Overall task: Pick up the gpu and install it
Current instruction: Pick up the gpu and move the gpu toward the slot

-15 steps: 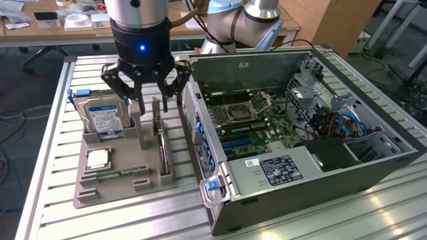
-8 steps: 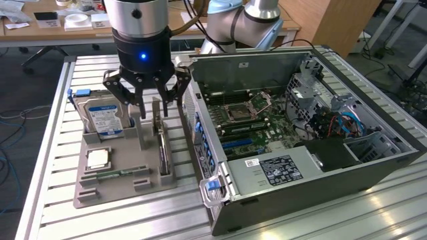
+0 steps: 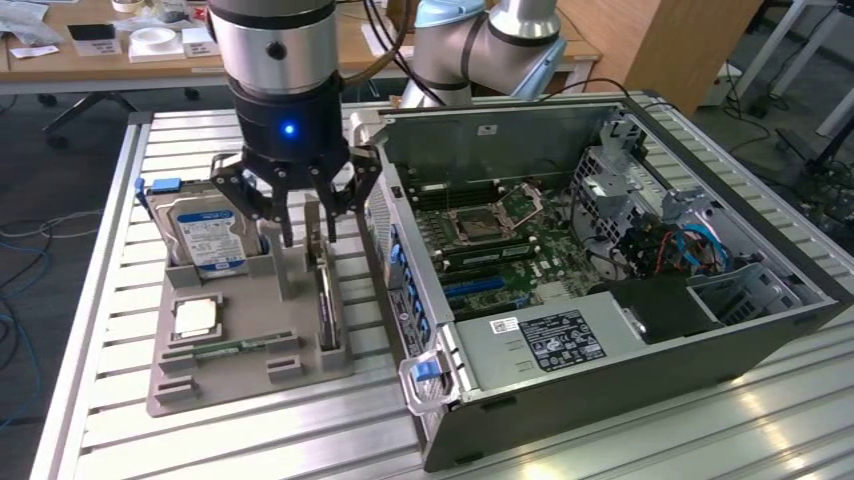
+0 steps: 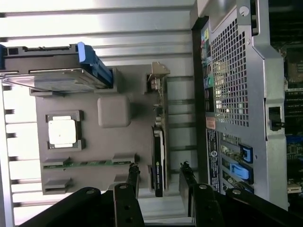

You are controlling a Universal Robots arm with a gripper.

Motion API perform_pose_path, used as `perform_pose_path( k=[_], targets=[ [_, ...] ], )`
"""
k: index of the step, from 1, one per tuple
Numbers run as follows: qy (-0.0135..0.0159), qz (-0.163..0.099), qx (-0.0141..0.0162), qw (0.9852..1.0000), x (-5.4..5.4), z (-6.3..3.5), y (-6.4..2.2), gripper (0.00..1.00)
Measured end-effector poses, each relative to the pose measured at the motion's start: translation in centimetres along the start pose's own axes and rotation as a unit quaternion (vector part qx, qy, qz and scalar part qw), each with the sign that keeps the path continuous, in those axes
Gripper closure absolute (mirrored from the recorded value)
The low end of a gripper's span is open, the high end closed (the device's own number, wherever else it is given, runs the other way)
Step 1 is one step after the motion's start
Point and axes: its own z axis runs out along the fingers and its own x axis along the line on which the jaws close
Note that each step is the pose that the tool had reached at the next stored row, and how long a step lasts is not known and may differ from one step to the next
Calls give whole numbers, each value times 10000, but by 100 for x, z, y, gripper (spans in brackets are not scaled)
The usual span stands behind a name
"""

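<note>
In the exterior view, your gripper (image 3: 310, 238) hangs over the grey holder (image 3: 180, 385) on the slatted metal table (image 3: 694, 440), beside the open computer case (image 3: 641, 360); a wooden desk (image 3: 94, 65) stands behind. In the wrist view, the gpu (image 4: 158, 156) stands on edge in that holder, your fingers (image 4: 134, 172) spread either side, gripping nothing.

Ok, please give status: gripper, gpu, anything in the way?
Gripper open, over gpu, fingers either side. Gpu upright in grey holder, not lifted. Hard drive stands close beside.
</note>
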Motion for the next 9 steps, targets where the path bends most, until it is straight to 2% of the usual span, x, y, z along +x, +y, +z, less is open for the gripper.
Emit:
perform_pose_path(
  k=[9],
  targets=[
    [0, 0, 0, 10000, 5, 163, -7, 53]
  ],
)
